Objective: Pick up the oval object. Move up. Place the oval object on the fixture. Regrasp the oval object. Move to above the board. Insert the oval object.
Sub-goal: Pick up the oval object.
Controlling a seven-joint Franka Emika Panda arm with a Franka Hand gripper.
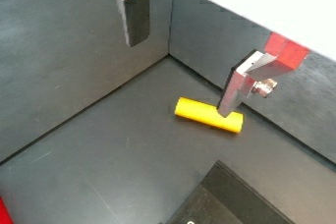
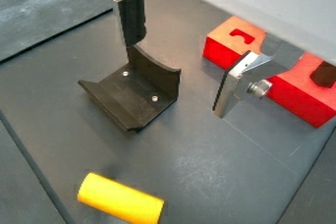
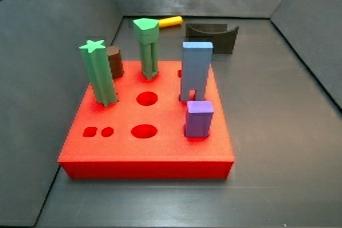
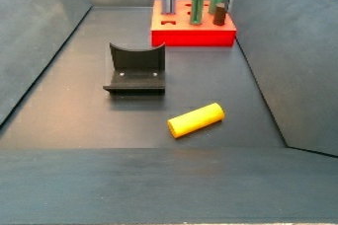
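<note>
The oval object (image 4: 196, 119) is a smooth yellow peg lying flat on the dark floor, in front of the fixture (image 4: 134, 69) and apart from it. It also shows in both wrist views (image 1: 207, 114) (image 2: 121, 198) and far back in a side view (image 3: 170, 20). The fixture (image 2: 132, 95) is a dark block with a curved notch, and its notch holds nothing. The red board (image 3: 147, 137) lies beyond it. My gripper (image 1: 182, 79) (image 2: 176, 79) hangs open above the floor with nothing between its fingers. One finger (image 1: 234, 88) crosses the peg's end in the picture. The gripper shows at the top of one side view.
On the board stand a green star-topped peg, a green pentagon-topped one, a tall blue square peg (image 3: 197, 67), a short purple one (image 3: 199, 119) and a brown cylinder (image 3: 116, 64). Grey walls (image 4: 53, 32) enclose the floor. Red board corners show in a wrist view (image 2: 237, 43).
</note>
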